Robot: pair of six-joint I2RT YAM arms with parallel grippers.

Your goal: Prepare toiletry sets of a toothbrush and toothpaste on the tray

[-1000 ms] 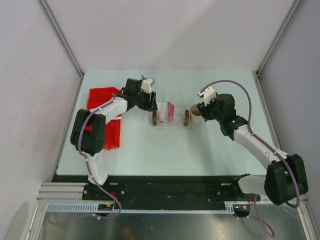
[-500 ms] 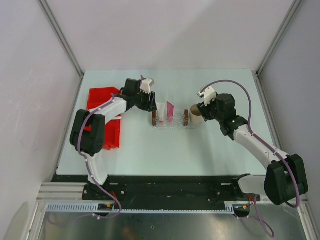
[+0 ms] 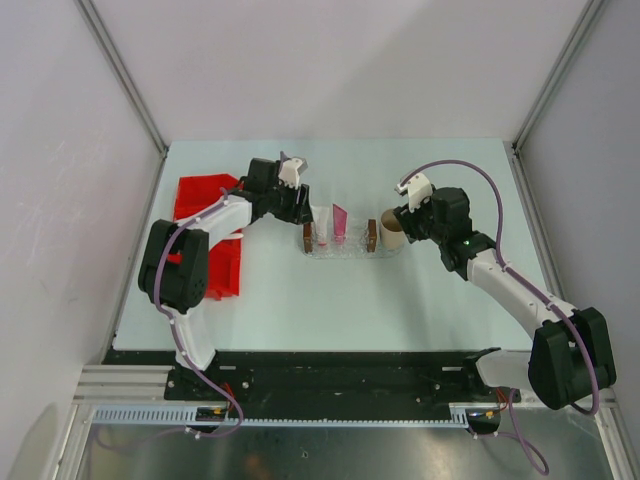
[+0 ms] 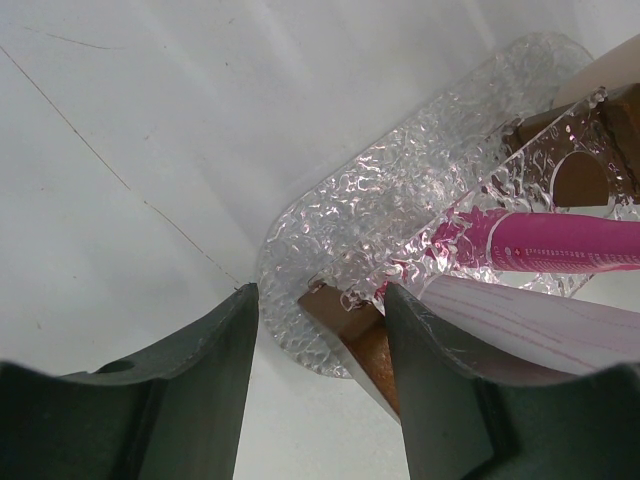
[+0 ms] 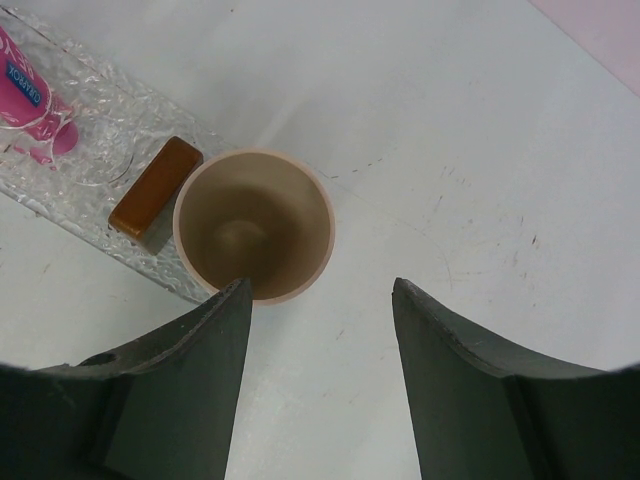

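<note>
**Desk:** What's nearest to you?

**Me:** From above I've got bare tabletop point(image 3: 330, 300) first. The red bin point(image 3: 205, 195) sits over at 9 o'clock.

**Desk:** And the tray?

**Me:** The tray point(image 3: 340, 252) lies mid-tabletop, with its long axis running 9 to 3. There's a brown block point(image 3: 309, 237) at its 9 o'clock end and a second brown block point(image 3: 372, 235) at its 3 o'clock end. Between them the white tube point(image 3: 322, 220) and the pink tube point(image 3: 341, 218) stand side by side in the tray, white toward 9 and pink toward 3.

**Desk:** Anything else on it?

**Me:** A tan paper cup point(image 3: 390, 232) stands upright on the tray's 3 o'clock end. On my right wrist camera its rim overlaps the tray's edge next to that block.

**Desk:** What about the fingers?

**Me:** My left fingers point(image 4: 200, 390) are at the tray's 10 o'clock corner, apart and gripping nothing. The tray's rounded end and a block show through the gap. My right fingers point(image 5: 190, 390) are at the cup's 3 o'clock side, also apart, with bare tabletop between them. The cup sits just ahead of one fingertip, and I can't tell whether they touch.
</note>
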